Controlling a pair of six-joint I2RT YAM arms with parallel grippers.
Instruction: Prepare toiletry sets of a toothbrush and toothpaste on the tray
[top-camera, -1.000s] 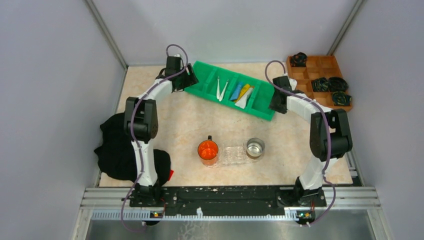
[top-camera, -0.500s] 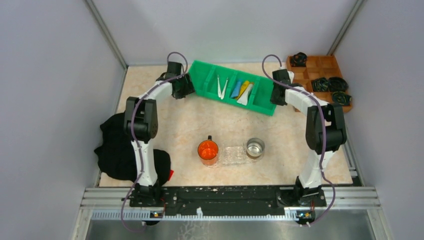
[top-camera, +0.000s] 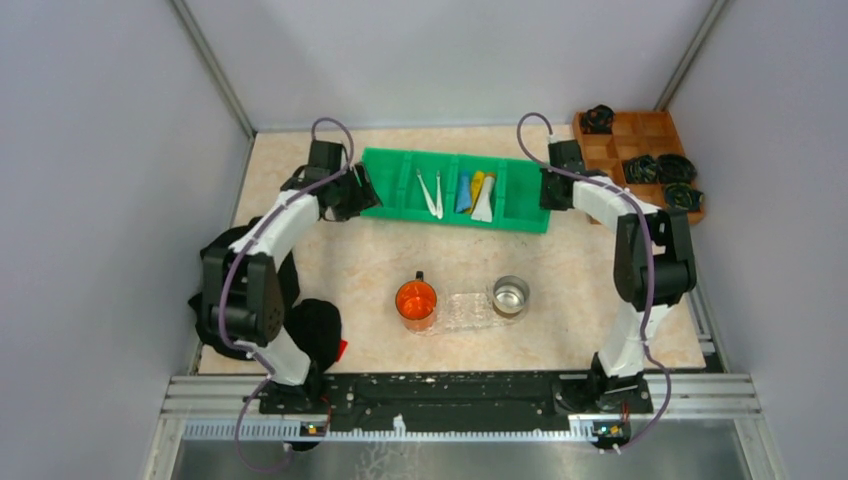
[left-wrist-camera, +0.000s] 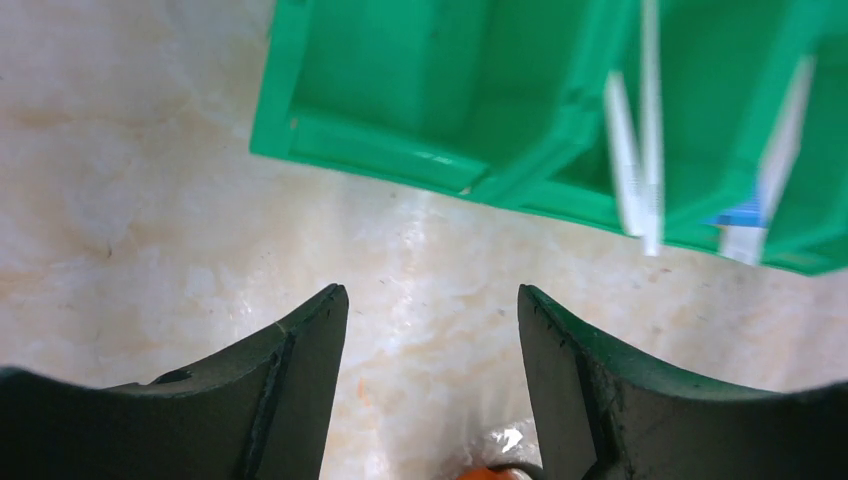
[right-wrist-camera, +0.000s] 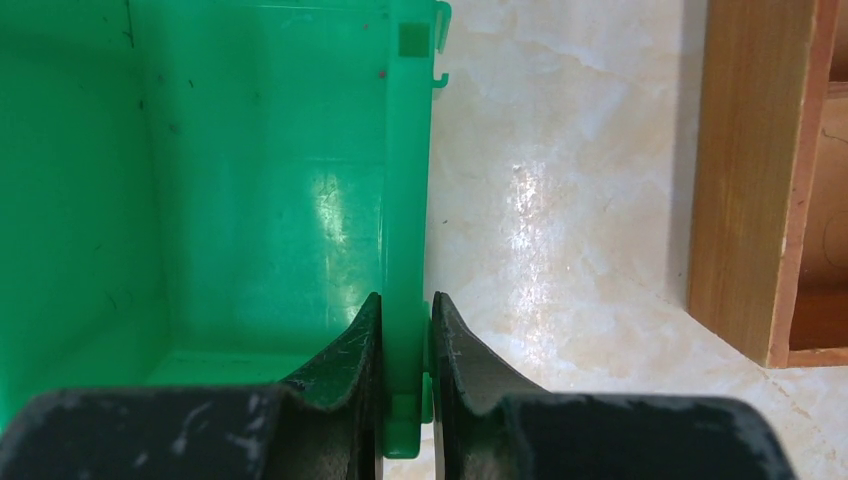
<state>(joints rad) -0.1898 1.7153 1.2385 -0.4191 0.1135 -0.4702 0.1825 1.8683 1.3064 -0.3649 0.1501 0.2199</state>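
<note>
- Right gripper (right-wrist-camera: 404, 305): clenched on the right end wall of the green bin (top-camera: 392, 185), one finger inside the wall and one outside.
- Left gripper (left-wrist-camera: 430, 300): released and empty, jaws spread above the bare table just off the bin's left end.
- Toothbrushes (top-camera: 431, 194): two, white, lying together in one middle compartment of the bin.
- Toothpaste tubes: three, in the compartment next on the right, namely blue (top-camera: 463, 193), yellow (top-camera: 477, 187) and white (top-camera: 484, 203).
- Tray (top-camera: 468, 310): one, clear, near the arms' bases and well apart from the bin. It held no toothbrush or tube.
- Orange cup (top-camera: 416, 300) and metal cup (top-camera: 510, 294): one at each end of the tray. Whether they stood on it could not be told.
- Wooden box (top-camera: 650, 130): one, at the far right, holding dark coils too small to count surely.
- Step in hand, as judged: the bin was being gripped for positioning, and no set had been begun.
- Next move, as judged: let go of the wall, then reach into a compartment. A thin brush lying flat between dividers would call for fingers set across its handle.
</note>
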